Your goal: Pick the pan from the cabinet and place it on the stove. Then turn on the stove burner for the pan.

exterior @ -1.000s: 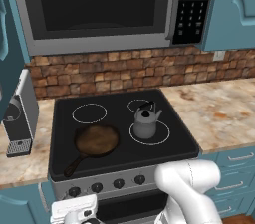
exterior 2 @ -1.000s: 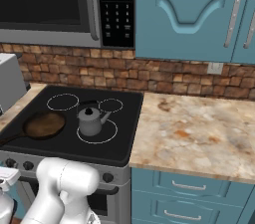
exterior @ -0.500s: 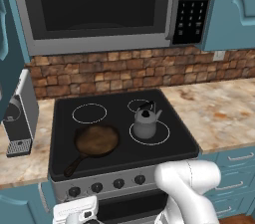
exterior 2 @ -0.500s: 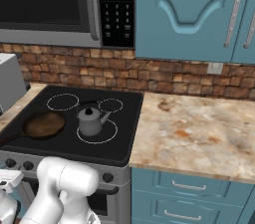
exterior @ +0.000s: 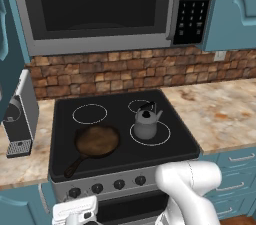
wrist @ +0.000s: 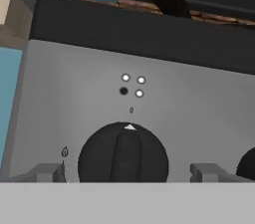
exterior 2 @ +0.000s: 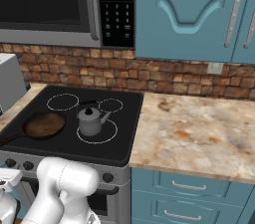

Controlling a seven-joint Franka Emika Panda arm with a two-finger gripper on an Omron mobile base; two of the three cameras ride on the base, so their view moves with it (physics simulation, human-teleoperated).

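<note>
The pan sits on the stove, front-left burner, handle toward the knobs. The gripper, jaws wide, faces the leftmost knob straight on, a finger either side, its grip ridge upright

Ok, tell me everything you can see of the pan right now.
The pan is a round dark skillet, cast iron by its look, with a brownish cooking face and a long thin black handle pointing toward the stove's front left corner. It sits flat and upright on the front left of the black glass stove, left of the grey kettle and apart from it. It holds nothing, and only the cooktop touches it.
</note>
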